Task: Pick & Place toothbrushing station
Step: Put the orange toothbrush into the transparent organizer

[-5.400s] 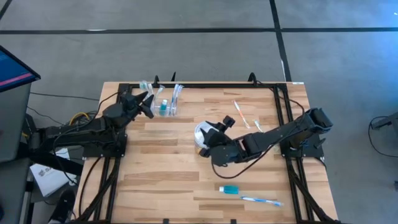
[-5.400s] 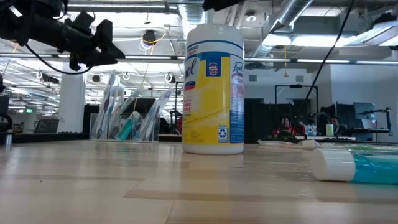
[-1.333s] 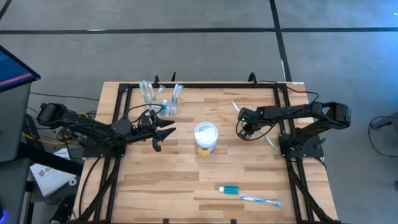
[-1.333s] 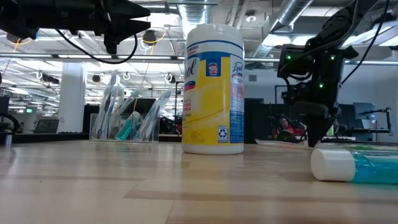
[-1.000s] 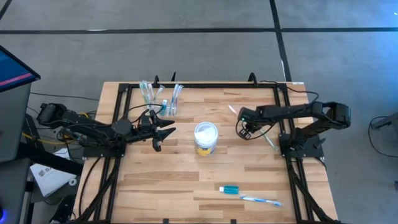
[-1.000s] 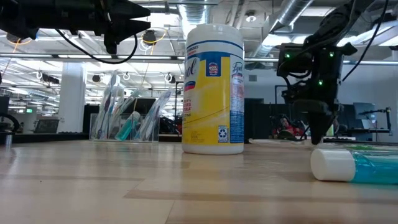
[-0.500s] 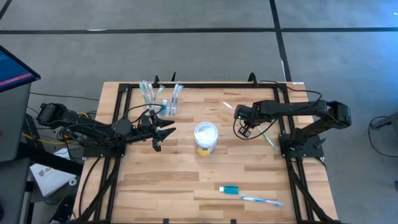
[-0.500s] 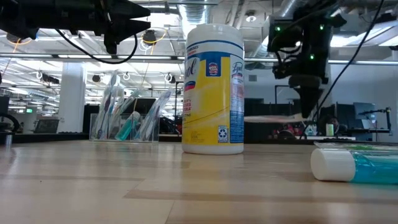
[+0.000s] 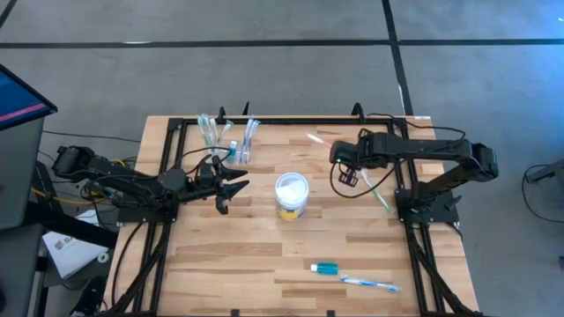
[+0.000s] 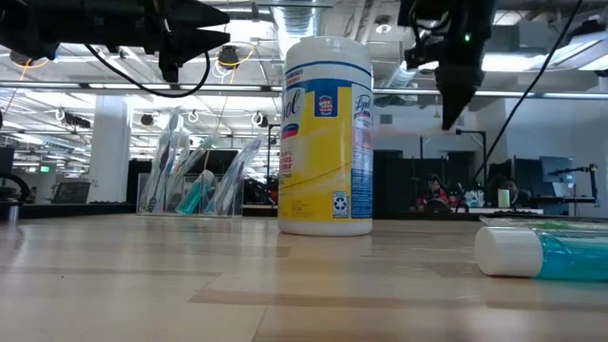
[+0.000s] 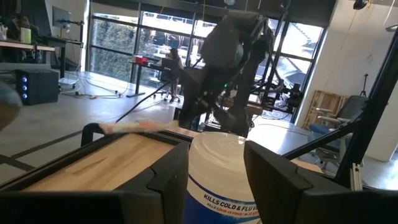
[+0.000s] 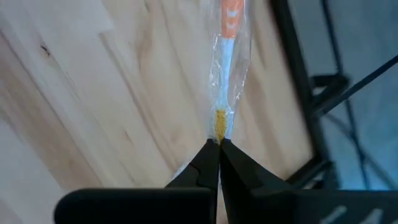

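The right tool (image 9: pixel 345 157), pinched shut on a clear-wrapped orange-handled toothbrush (image 12: pixel 225 74), has lifted it off the wooden counter (image 9: pixel 264 246), ready for the see-through plastic station (image 9: pixel 231 139) far-left, beside the open, empty left tool (image 9: pixel 227 187).

- The left arm reaches in high from the tabletop's left edge, stretched flat toward the middle, its tool (image 9: pixel 231 183) hanging above the wood with both dark fingers (image 11: pixel 273 180) partly open and nothing between them.
- The right arm extends from its base at the right edge toward the far side, elbow bent, its wrist raised well above the surface.
- The right tool (image 9: pixel 337 155) has its fingertips pinched tightly together on a thin wrapped stick (image 12: pixel 222 87).
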{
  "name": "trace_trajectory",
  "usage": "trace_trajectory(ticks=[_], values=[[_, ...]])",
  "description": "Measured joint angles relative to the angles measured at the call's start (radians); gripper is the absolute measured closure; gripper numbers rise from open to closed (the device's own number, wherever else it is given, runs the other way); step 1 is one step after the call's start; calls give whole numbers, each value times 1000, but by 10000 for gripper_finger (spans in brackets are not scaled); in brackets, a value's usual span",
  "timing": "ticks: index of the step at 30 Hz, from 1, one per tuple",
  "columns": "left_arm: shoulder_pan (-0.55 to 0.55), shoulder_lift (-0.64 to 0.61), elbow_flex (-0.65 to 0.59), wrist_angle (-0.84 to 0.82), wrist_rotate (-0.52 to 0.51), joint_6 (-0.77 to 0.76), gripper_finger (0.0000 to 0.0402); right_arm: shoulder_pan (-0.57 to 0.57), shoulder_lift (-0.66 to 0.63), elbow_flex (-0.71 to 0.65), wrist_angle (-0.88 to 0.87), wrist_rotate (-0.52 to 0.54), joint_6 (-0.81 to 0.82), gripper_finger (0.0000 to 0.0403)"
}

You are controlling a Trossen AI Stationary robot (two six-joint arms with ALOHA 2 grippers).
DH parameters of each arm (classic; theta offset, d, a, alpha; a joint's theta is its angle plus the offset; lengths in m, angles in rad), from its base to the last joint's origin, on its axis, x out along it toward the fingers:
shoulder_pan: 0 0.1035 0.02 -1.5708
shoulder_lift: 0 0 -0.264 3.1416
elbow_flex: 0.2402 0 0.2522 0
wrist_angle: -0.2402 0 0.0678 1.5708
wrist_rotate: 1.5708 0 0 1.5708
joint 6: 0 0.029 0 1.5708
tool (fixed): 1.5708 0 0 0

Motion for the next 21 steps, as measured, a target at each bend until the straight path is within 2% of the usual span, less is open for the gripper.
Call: trace_trajectory(ticks=[6, 13, 21], values=[[0, 0, 0, 3, 0, -14, 253, 36, 0, 103, -51, 78, -105, 403], [0, 0, 0, 6, 0, -27, 253, 99, 0, 160, -65, 166, -233, 403], [5, 0, 0, 7, 0, -65, 253, 194, 24, 198, -63, 366, -348, 403]])
